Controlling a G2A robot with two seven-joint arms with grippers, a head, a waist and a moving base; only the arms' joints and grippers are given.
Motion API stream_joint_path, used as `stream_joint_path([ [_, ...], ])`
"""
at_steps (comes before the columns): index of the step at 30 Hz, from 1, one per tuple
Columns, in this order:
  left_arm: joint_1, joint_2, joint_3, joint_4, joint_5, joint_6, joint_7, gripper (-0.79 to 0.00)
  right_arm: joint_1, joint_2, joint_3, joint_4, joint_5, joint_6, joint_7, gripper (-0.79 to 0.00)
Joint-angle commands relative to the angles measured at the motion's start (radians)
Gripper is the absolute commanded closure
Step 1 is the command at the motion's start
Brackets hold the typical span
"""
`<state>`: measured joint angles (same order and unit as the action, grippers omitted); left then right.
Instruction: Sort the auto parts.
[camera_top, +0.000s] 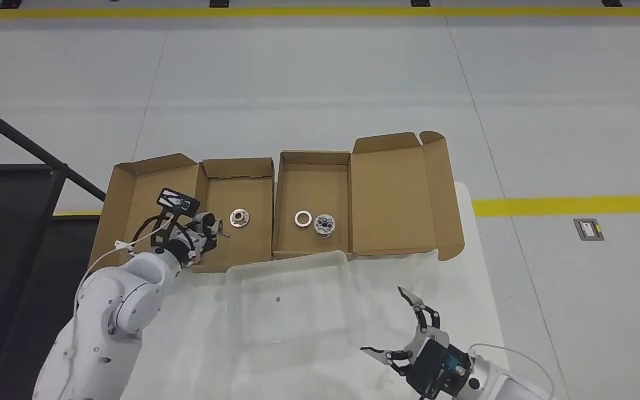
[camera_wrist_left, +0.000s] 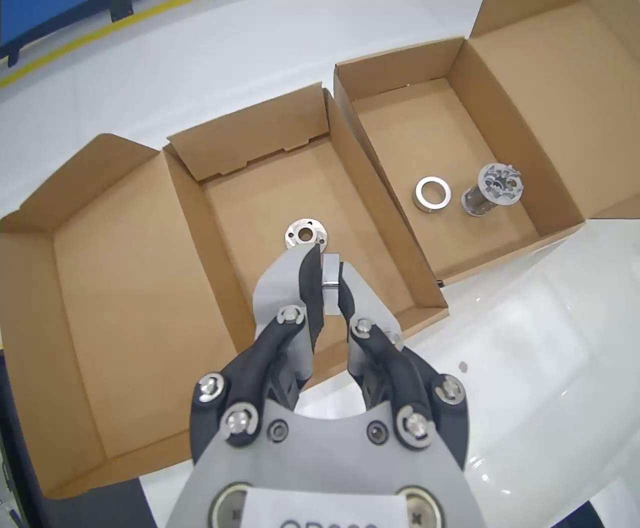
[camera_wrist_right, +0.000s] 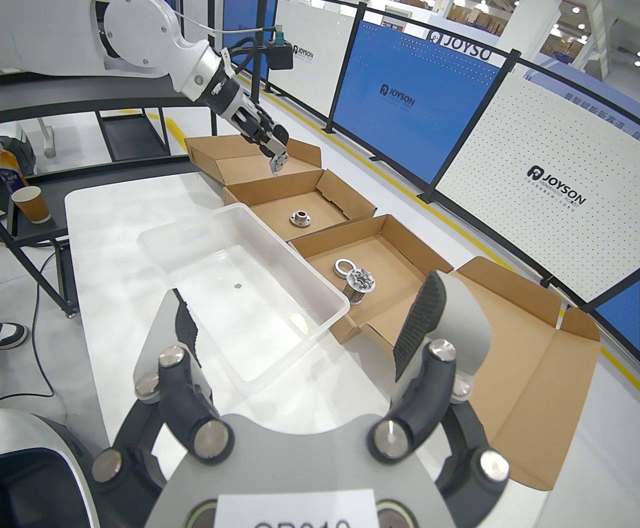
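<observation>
Overhead, two open cardboard boxes stand side by side along the far edge of the surface (camera_top: 480, 300), with a clear plastic bin (camera_top: 290, 265) just in front of them, its long side running along their near walls. The left box (camera_top: 236, 168) has its lid folded out flat toward the left edge, and the right box (camera_top: 310, 190) has its lid spread toward the right edge, so both trays are open from above. Bare surface lies between the bin and the right edge and along the near edge. The left gripper (camera_wrist_left: 329, 260) hangs above the left box near the wall that faces the left edge. Its jaws are clenched on a small silver metal part (camera_wrist_left: 332, 285), which sits between the two dark pads close to their tips and is lifted clear of the box floor. A flanged hub (camera_wrist_left: 304, 235) lies flat on that floor just beyond the held part, with bare cardboard on every side of it. In the right box a plain metal ring (camera_wrist_left: 433, 195) lies flat, and a toothed cylindrical part (camera_wrist_left: 492, 192) stands just beside it, close to the near wall. The right gripper (camera_top: 381, 320) sits near the near right corner of the surface, beside the bin, its jaws released wide with nothing between them.
</observation>
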<state>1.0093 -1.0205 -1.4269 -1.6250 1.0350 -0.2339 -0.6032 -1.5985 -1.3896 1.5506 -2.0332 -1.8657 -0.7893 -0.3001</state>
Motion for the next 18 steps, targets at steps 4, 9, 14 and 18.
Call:
stream_joint_path([
  [4, 0.015, -0.003, 0.011, 0.016, -0.024, -0.004, 0.026, 0.000, 0.000, 0.000, 0.000, 0.000, 0.000, 0.000, 0.000, -0.785],
  [9, -0.027, -0.012, 0.049, 0.112, -0.040, -0.010, 0.054, 0.000, 0.000, 0.000, 0.000, 0.000, 0.000, 0.000, 0.000, -0.785],
  [14, -0.088, -0.026, 0.103, 0.215, -0.044, -0.020, 0.112, 0.000, 0.000, 0.000, 0.000, 0.000, 0.000, 0.000, 0.000, -0.785],
  [18, -0.131, -0.036, 0.145, 0.276, -0.038, -0.035, 0.125, 0.000, 0.000, 0.000, 0.000, 0.000, 0.000, 0.000, 0.000, -0.785],
])
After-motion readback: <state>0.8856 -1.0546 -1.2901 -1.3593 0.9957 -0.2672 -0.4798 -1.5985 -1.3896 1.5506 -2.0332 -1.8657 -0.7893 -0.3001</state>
